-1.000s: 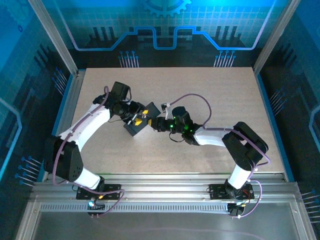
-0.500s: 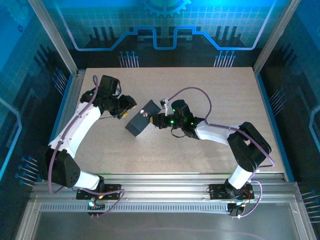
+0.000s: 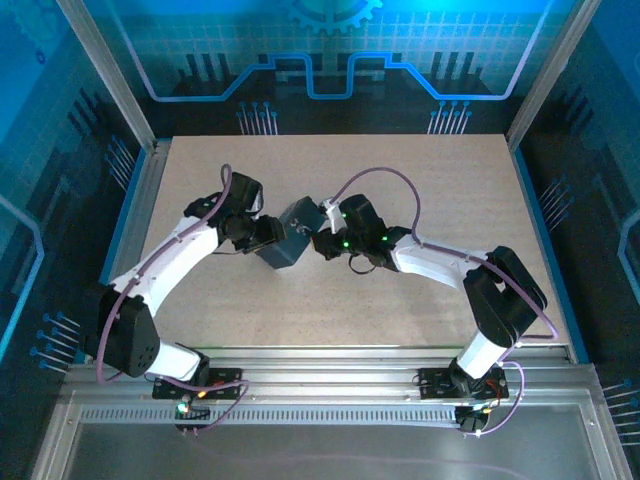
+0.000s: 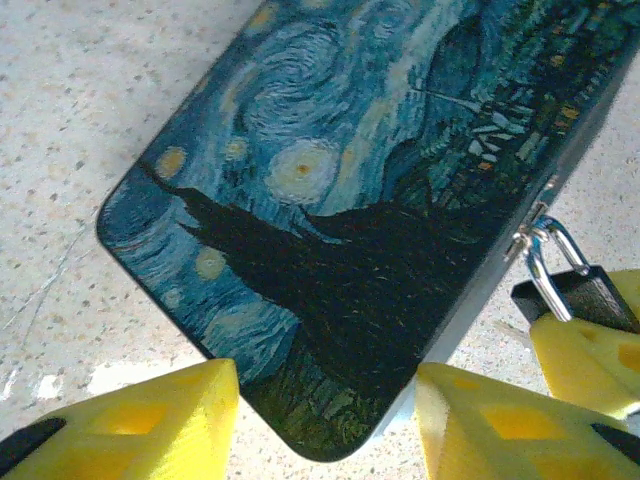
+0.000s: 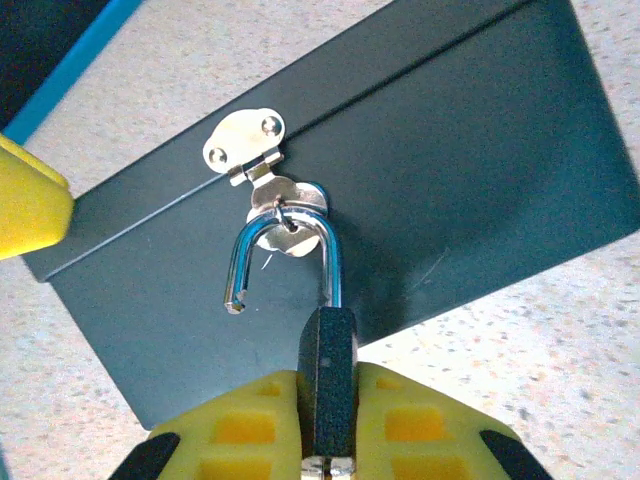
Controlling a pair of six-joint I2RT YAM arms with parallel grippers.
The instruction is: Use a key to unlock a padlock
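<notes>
The dark-grey padlock (image 5: pixel 327 345) hangs by its silvery shackle (image 5: pixel 331 255) from the hasp (image 5: pixel 246 145) on the side of the dark-blue starry-night tin (image 4: pixel 340 200). The shackle's short end stands free of the body, sprung open. My right gripper (image 5: pixel 327 400) is shut on the padlock's body, just right of the tin (image 3: pixel 288 246) in the top view, where the gripper (image 3: pixel 318 242) is small. My left gripper (image 4: pixel 325 400) is open, its yellow fingers (image 4: pixel 130 415) straddling the tin's near corner without touching it. The padlock (image 4: pixel 580 285) also shows at the tin's right edge. The key is hidden.
The tin is held up above the speckled table (image 3: pixel 400 180) near its middle, with my left gripper (image 3: pixel 266 236) on its left side. One yellow fingertip (image 5: pixel 28 205) of the left gripper shows beyond the tin's far corner. Aluminium posts and blue panels ring the table.
My left gripper pulled away to the left of the tin half a second ago and has come back to its corner. The tin has shifted slightly backward. The right gripper stays on the padlock.
</notes>
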